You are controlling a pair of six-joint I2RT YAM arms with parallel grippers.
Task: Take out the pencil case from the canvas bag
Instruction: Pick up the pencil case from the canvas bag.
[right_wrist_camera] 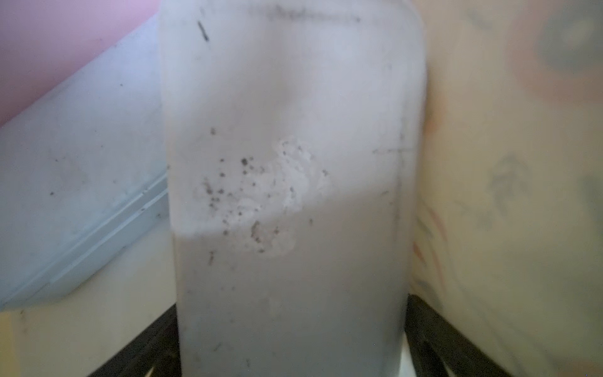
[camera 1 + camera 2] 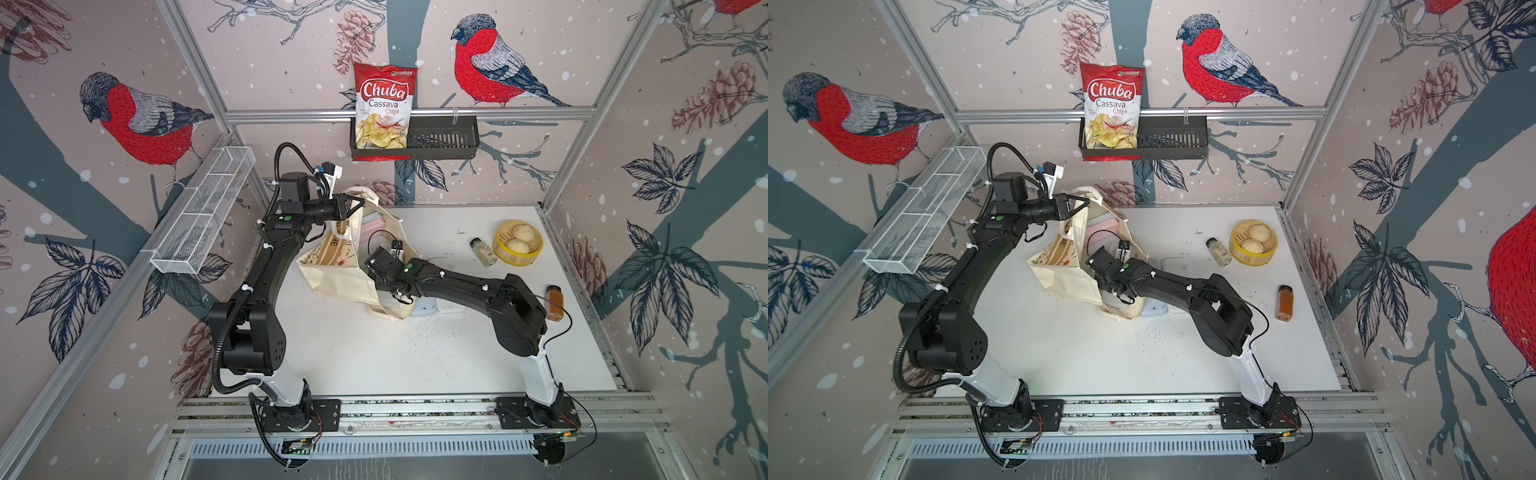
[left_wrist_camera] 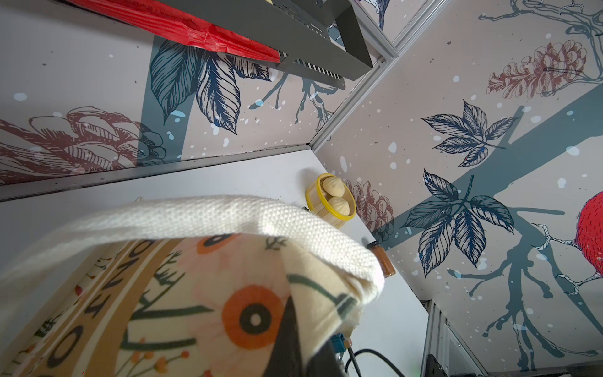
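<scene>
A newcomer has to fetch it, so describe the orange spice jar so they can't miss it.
On the white table, look along the right edge. Closer to the front than the yellow steamer basket sits the orange spice jar, alone. Unlike the clear jar beside the steamer, its contents are orange-brown.

Right gripper [image 1: 292, 339] is buried in the canvas bag [image 2: 332, 274], hidden in both top views. Its wrist view shows only two dark fingers [image 1: 143, 339], cut off by the frame edge, flanking a pale box [image 1: 287, 163]: blurred, top cropped, contact unclear. Pink thing [image 1: 49, 42] and bluish box [image 1: 81, 182] only partly in frame. Left wrist view: bag lettering [image 3: 169, 310] cropped, unreadable; brown jar [image 3: 383, 261] mostly in view beside the bag handle [image 3: 228, 212]. White tubs [image 2: 449, 308] half under the right arm.
</scene>
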